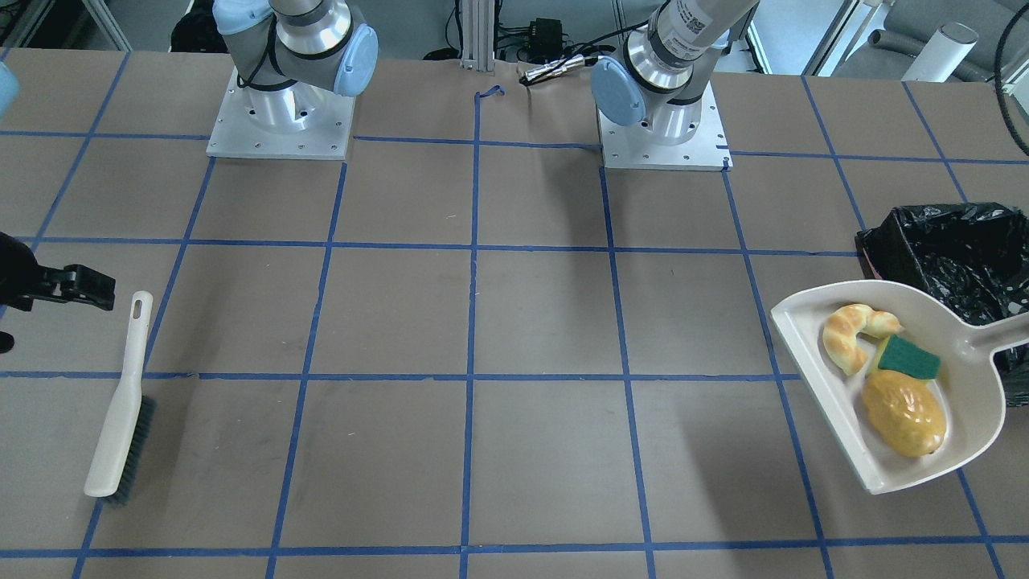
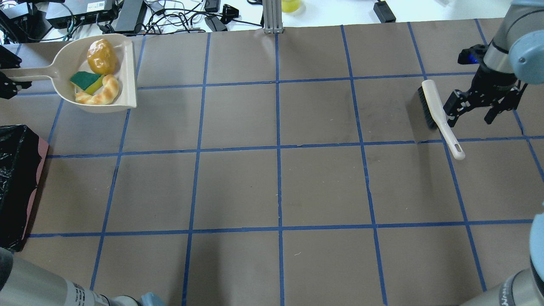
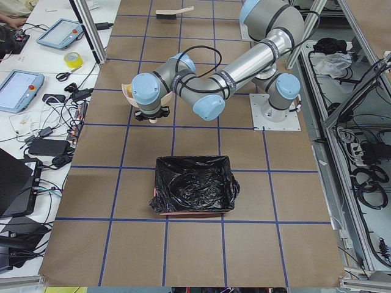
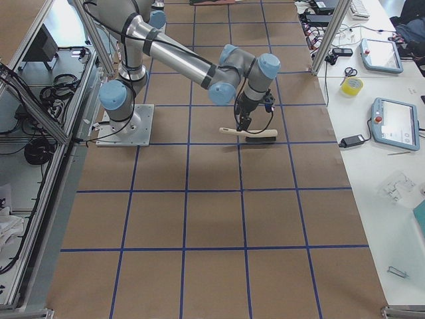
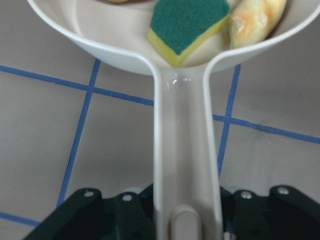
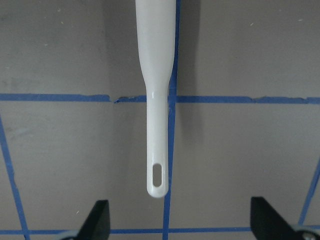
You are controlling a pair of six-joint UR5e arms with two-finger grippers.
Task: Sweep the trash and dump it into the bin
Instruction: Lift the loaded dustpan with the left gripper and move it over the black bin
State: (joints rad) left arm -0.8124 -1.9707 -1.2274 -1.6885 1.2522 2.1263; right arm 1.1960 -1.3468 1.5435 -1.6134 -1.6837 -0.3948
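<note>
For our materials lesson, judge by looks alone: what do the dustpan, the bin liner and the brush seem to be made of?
Dustpan: probably moulded plastic, cream, smooth with a soft sheen; light glints along its handle. Bin liner: thin plastic film, black, glossy and crinkled. Brush: cream handle, likely the same plastic; dark bristles, fibre type unclear.

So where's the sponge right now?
Overhead view, far left: the sponge lies in the dustpan, between the bread roll and the croissant.
</note>
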